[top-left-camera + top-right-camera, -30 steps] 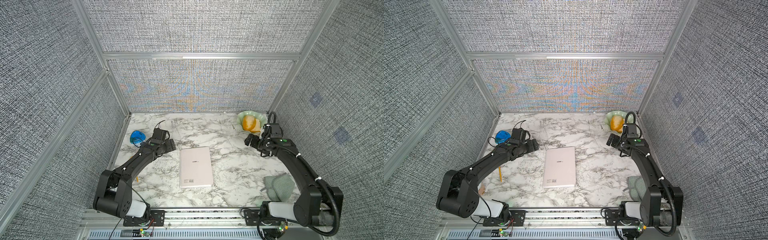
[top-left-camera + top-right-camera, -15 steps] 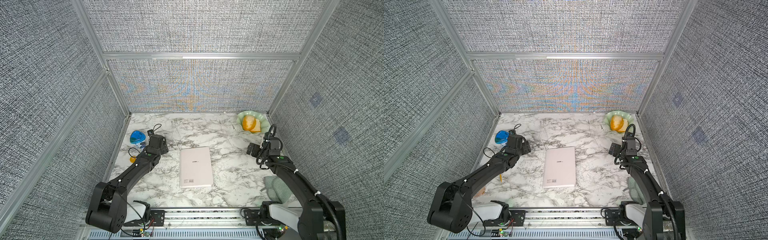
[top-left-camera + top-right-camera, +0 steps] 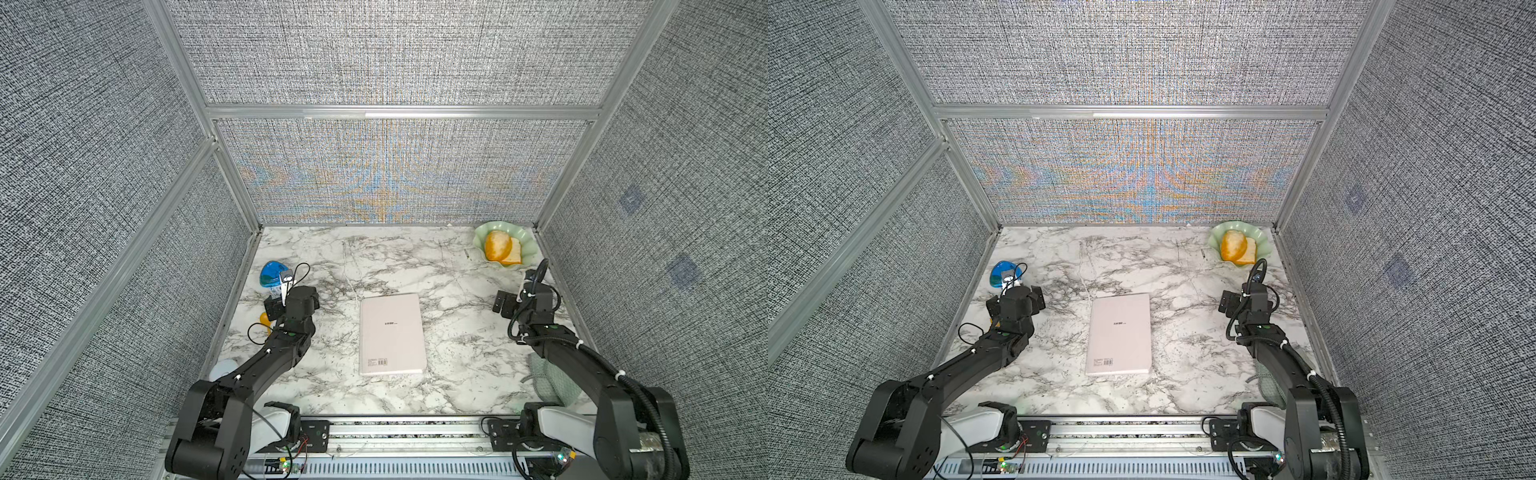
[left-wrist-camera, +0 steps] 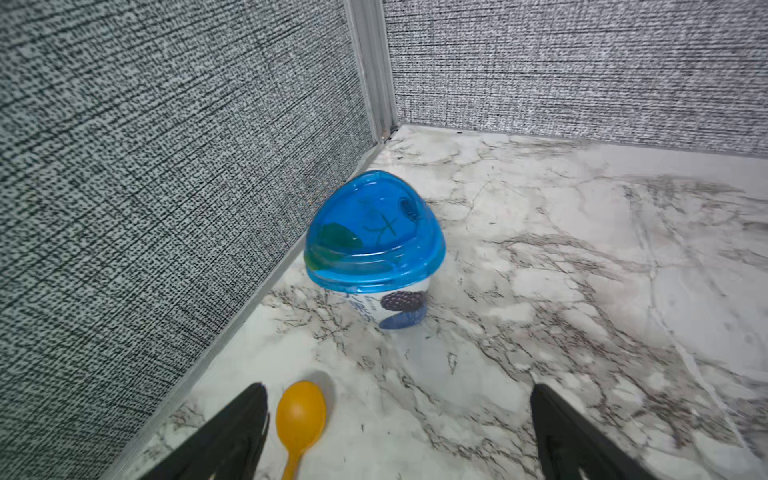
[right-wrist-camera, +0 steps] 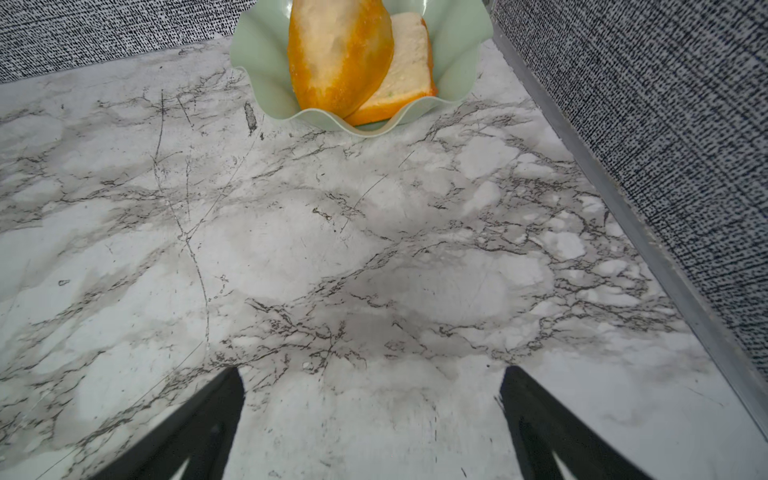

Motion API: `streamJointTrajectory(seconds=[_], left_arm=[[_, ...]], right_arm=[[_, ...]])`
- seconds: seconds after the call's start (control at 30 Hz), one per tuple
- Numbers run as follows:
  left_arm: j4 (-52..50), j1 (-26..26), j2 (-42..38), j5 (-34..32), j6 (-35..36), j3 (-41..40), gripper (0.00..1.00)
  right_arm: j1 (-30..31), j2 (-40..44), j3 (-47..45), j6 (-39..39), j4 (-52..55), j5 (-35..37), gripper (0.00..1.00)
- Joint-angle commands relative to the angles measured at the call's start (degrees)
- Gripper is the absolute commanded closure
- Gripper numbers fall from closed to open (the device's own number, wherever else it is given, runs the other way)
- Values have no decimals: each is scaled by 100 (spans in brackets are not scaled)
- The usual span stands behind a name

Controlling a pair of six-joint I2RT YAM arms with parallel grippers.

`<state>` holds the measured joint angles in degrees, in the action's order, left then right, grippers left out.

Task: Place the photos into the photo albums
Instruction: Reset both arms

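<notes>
At the table's (image 3: 457, 374) left edge stands a cup (image 4: 374, 249) with a blue lid. A spoon (image 4: 300, 415) lies flat nearer the robot. The left arm (image 3: 270, 361) stretches forward along that edge, low, with its wrist aimed at the cup. The left gripper (image 4: 397, 388) is spread wide and empty, one finger just beside the spoon. The album (image 3: 392, 334) lies shut, barcode cover up, mid-table between the arms. The right arm (image 3: 573, 357) reaches forward along the right edge. The right gripper (image 5: 372, 372) is likewise spread wide and empty, facing a dish (image 5: 257, 66) of bread (image 5: 340, 54).
</notes>
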<state>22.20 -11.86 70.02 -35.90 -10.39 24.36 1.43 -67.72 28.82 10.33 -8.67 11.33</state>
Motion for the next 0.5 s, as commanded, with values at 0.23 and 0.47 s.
streamJointTrajectory(seconds=[0.23, 0.47], left_arm=[[2291, 633, 596, 1621, 695, -525, 0], [2778, 849, 977, 2342, 799, -645, 0]], right_arm=[[-28, -172, -524, -533, -1552, 246, 1], [-281, -481, -926, -663, -2783, -161, 1]])
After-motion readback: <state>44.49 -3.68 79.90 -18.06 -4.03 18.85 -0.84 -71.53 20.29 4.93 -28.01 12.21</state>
